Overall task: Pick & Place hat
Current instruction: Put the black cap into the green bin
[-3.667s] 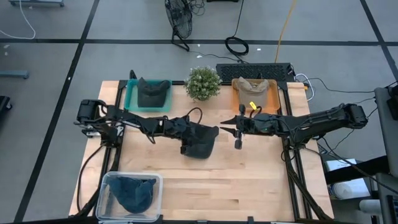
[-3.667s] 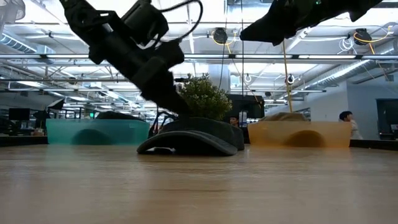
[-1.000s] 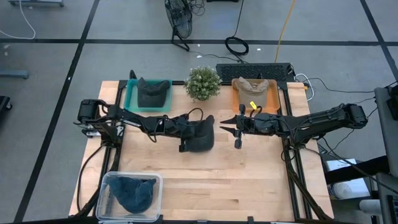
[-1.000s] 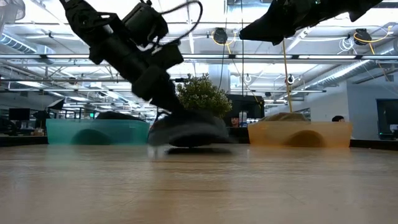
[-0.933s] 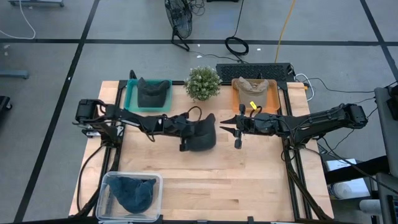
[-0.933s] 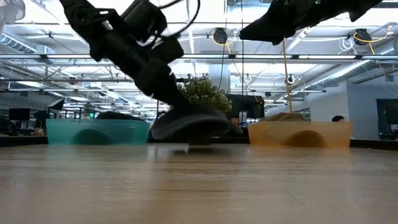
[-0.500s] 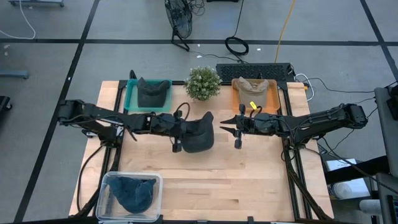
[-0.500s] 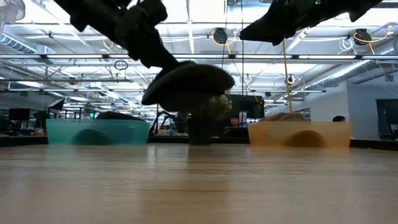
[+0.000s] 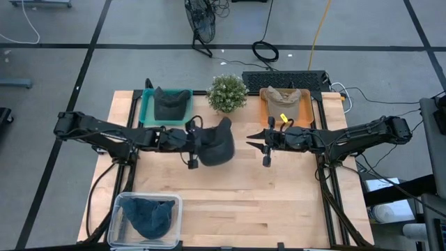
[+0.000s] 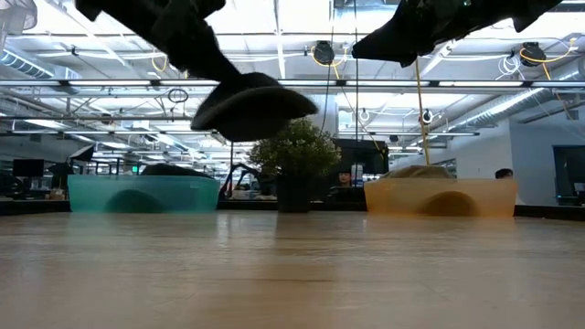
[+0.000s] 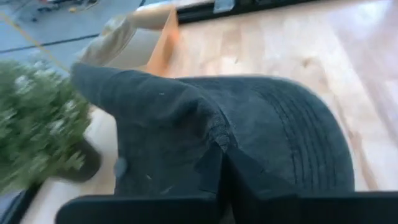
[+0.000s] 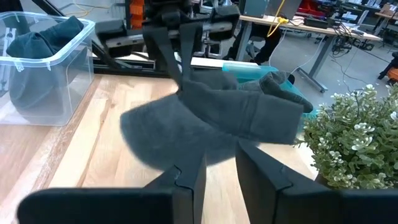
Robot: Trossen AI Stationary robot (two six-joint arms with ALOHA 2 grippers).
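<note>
- The left tool [image 9: 193, 148], near desk centre, was clamped on the dark hat [image 9: 215, 143], held clear above the desk [image 9: 279, 202].
- The right tool [image 9: 255, 147], at 3 o'clock of the hat, hovered idle with its fingers parted and nothing between them.
- Risk, as judged: the soft, ribbed fabric could slip from a narrow pinch, or the drooping brim could brush the potted plant [image 9: 227, 93] at 12 o'clock.
- The teal bin [image 9: 145, 106] at 10 o'clock and the orange bin [image 9: 265, 108] at 2 o'clock were rigid plastic, each holding a cap.
</note>
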